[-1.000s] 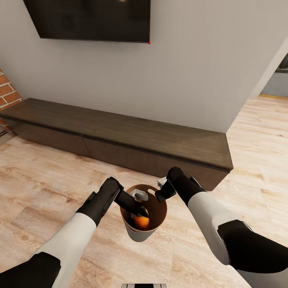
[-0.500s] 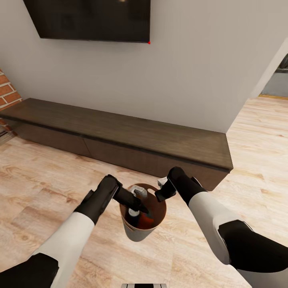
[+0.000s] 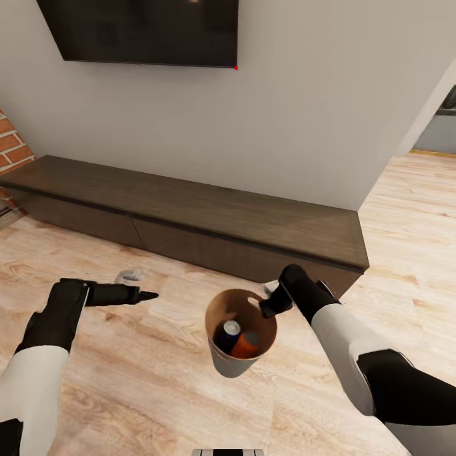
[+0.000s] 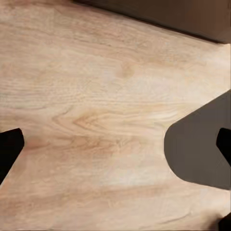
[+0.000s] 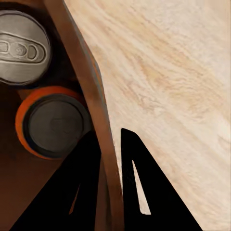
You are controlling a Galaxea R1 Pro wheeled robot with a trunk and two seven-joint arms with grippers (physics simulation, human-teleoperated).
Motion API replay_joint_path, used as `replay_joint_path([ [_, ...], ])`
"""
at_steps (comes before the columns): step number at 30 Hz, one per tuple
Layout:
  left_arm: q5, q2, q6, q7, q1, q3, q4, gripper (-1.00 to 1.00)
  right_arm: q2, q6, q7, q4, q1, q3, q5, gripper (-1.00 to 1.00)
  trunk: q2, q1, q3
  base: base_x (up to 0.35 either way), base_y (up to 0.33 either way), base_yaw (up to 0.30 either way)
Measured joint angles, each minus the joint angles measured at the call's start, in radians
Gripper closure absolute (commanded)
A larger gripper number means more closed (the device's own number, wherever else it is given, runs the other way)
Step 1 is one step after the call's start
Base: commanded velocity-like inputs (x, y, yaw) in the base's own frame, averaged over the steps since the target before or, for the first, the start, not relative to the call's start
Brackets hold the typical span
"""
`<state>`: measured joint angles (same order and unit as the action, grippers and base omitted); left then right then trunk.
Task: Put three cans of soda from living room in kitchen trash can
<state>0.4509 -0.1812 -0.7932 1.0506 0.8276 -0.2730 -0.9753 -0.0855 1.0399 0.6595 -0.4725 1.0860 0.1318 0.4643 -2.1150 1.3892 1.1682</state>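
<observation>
right gripper (image 3: 271, 303) clamped on far-right rim of tash can (image 3: 221, 361), held over wood floor (image 3: 158, 392) | dark blue can (image 3: 228, 334) and orange can (image 3: 245, 345) seen inside | left gripper (image 3: 142, 286) spread wide, empty, well left

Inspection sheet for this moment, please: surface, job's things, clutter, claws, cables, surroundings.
Surface: pale wood floor.
Job's things: trash can held off the floor, two cans visible inside, dark blue can and orange can; a third cannot be told.
Clutter: nothing seen.
Claws: right claw pinches the trash can's rim; left claw open, empty, over the floor.
Cables: nothing seen.
Surroundings: low dark cabinet, wall TV, brick.
</observation>
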Motion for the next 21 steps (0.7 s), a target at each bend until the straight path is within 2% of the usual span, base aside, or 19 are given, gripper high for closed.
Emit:
replay_joint_path([
  [1, 0.002, -0.007, 0.011, -0.036, -0.009, -0.019, -0.001, -1.0, 0.007, 0.003, 0.001, 0.0, 0.0, -0.001, -0.015, 1.0, 0.0, 0.0, 0.0, 0.03, 0.0, 0.0],
  [2, 0.009, -0.013, 0.026, -0.123, -0.023, -0.041, 0.0, -1.0, 0.02, 0.006, 0.002, 0.0, -0.001, -0.002, -0.029, 1.0, 0.0, 0.0, 0.0, 0.044, 0.0, 0.0],
  [3, 0.009, -0.014, 0.031, -0.171, -0.028, -0.05, -0.001, -1.0, 0.028, 0.004, 0.001, 0.0, -0.001, -0.001, -0.017, 1.0, 0.0, 0.0, 0.0, 0.074, 0.0, 0.0],
  [4, 0.011, -0.017, 0.037, -0.255, -0.035, -0.062, 0.0, -1.0, 0.041, 0.003, 0.0, 0.0, -0.002, -0.001, -0.009, 1.0, 0.0, 0.0, 0.0, 0.088, 0.0, 0.0],
  [5, 0.011, -0.018, 0.038, -0.291, -0.038, -0.066, 0.002, -1.0, 0.049, -0.005, -0.003, -0.001, -0.002, 0.001, 0.015, 1.0, 0.0, 0.0, 0.0, 0.118, 0.0, 0.0],
  [6, 0.014, -0.019, 0.04, -0.341, -0.042, -0.072, 0.005, -1.0, 0.063, -0.005, -0.003, -0.001, -0.003, 0.002, 0.02, 1.0, 0.0, 0.0, 0.0, 0.165, 0.0, 0.0],
  [7, 0.016, -0.02, 0.041, -0.389, -0.045, -0.077, 0.008, -1.0, 0.09, 0.002, 0.0, -0.001, -0.004, 0.0, -0.001, 1.0, 0.0, 0.0, 0.0, 0.198, 0.0, 0.0],
  [8, 0.017, -0.021, 0.041, -0.407, -0.046, -0.079, 0.011, -1.0, 0.111, 0.001, 0.004, -0.001, -0.004, 0.0, -0.003, 1.0, 0.0, 0.0, 0.0, 0.212, 0.0, 0.0],
  [10, 0.018, -0.021, 0.039, -0.418, -0.047, -0.08, 0.014, -1.0, 0.129, -0.008, 0.005, 0.0, -0.004, 0.004, 0.03, 1.0, 0.0, 0.0, 0.0, 0.239, 0.0, 0.0],
  [11, 0.019, -0.021, 0.035, -0.427, -0.047, -0.08, 0.017, -1.0, 0.147, -0.004, 0.009, 0.0, -0.005, 0.003, 0.016, 1.0, 0.0, 0.0, 0.0, 0.263, 0.0, 0.0],
  [17, 0.019, -0.023, -0.003, -0.434, -0.049, -0.081, 0.019, -1.0, 0.168, 0.002, 0.005, -0.002, -0.028, 0.001, -0.003, 1.0, 0.0, 0.0, 0.0, 0.202, 0.0, 0.0],
  [21, 0.014, -0.022, -0.007, -0.434, -0.067, -0.083, 0.019, -1.0, 0.172, -0.002, 0.002, -0.009, -0.056, 0.003, 0.015, 1.0, 0.0, 0.0, 0.0, 0.044, 0.0, 0.0],
])
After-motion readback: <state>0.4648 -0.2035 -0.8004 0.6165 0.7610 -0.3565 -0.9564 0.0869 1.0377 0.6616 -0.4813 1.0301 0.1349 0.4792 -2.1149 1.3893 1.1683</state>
